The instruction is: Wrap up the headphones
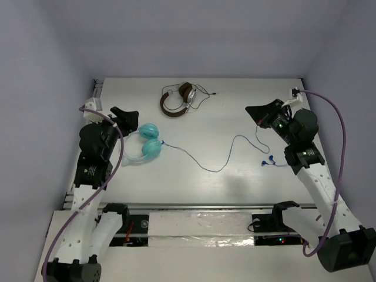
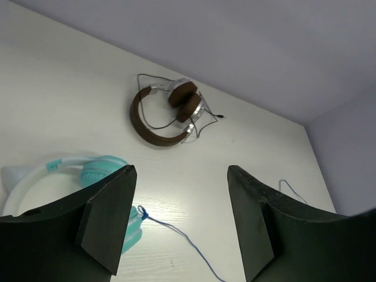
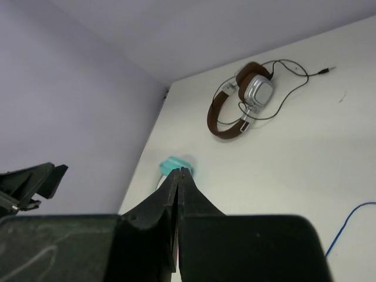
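Note:
The teal headphones (image 1: 150, 140) lie at the left of the table, with a white headband (image 1: 130, 155) and two teal ear cups. Their thin blue cable (image 1: 214, 170) trails right across the table and ends near my right arm (image 1: 268, 161). My left gripper (image 1: 126, 114) is open and empty, just behind and left of the ear cups. In the left wrist view (image 2: 181, 171) the ear cups (image 2: 101, 168) and cable (image 2: 179, 234) show below it. My right gripper (image 1: 251, 110) is shut with nothing between its fingers, above the table at the right; its closed tips show in the right wrist view (image 3: 182, 172).
Brown-and-silver headphones (image 1: 177, 98) with a dark cable lie at the back middle; they also show in the left wrist view (image 2: 167, 114) and the right wrist view (image 3: 238, 106). Grey walls close the back and sides. A bit of blue cable (image 3: 346, 226) shows at the right.

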Controlling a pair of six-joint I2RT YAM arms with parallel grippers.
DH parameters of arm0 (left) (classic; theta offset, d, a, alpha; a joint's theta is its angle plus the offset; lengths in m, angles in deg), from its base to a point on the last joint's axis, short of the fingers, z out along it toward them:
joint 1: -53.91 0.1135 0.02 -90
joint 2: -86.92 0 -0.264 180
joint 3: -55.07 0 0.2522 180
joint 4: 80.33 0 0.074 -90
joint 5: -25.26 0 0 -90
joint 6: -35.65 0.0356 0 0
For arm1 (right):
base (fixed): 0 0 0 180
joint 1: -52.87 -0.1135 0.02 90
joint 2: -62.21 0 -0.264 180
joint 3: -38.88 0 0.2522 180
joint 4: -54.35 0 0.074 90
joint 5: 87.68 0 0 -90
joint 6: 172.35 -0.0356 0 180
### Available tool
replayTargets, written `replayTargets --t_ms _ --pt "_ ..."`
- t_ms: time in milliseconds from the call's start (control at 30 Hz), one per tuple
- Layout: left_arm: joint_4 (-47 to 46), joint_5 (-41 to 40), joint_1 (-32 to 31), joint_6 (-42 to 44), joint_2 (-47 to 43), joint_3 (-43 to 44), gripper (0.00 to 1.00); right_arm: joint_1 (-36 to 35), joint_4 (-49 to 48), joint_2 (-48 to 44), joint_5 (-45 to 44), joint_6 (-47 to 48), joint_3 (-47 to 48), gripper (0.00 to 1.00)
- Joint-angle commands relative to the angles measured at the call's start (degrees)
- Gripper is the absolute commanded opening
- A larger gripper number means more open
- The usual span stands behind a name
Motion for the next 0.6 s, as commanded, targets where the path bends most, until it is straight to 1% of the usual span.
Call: replayTargets --t_ms 0,33,67,133,167,233,267,300,367,433,467,533,567 --pt "4.86 -5.21 -0.02 0.25 -0.30 2.49 0.60 -1.40 -2.94 -0.37 3.57 -0.46 -0.94 0.00" --pt "6.63 -6.53 -0.02 0.78 -0.30 3.54 0.59 -3.14 -2.50 -0.28 3.13 -0.10 -0.59 0.00" --pt "8.12 -9.59 -0.02 1.48 -0.21 3.81 0.52 -4.20 -1.37 -0.37 1.65 1.21 -0.41 0.00" --pt "12.34 -11.98 -0.02 1.92 0.40 4.77 0.40 -6.66 -0.22 -0.63 -0.29 2.18 -0.06 0.00" --pt "14.10 -14.34 -0.02 1.92 1.10 5.21 0.30 -9.37 0.40 -0.72 -1.96 2.97 0.11 0.00" --pt "18.32 -16.72 -0.02 1.92 3.65 6.27 0.14 -12.28 1.28 -0.63 -3.98 3.85 0.29 0.00" --pt "19.55 -17.61 -0.02 1.66 4.61 6.27 0.02 -15.35 1.89 -0.46 -6.17 4.73 0.29 0.00" --pt "21.22 -17.01 0.94 1.57 5.49 6.27 0.00 -16.59 2.24 -0.28 -7.06 5.17 0.38 0.00" --pt "22.46 -15.95 4.10 1.75 8.04 6.01 0.00 -18.44 2.60 -0.19 -8.29 5.61 0.03 0.00" --pt "23.78 -17.52 6.91 2.62 9.88 5.66 0.00 -19.59 2.69 -0.63 -8.56 5.96 -1.11 0.00" --pt "23.78 -17.35 10.14 3.06 10.68 5.40 0.03 -19.59 2.60 -0.98 -8.48 6.31 -1.46 0.00" --pt "23.87 -16.04 13.76 4.12 13.57 4.70 0.17 -19.59 2.60 -2.30 -8.56 6.75 -2.43 0.00" --pt "23.79 -13.07 17.35 4.47 14.81 4.17 0.26 -19.59 2.77 -2.65 -8.83 7.02 -2.69 0.00"
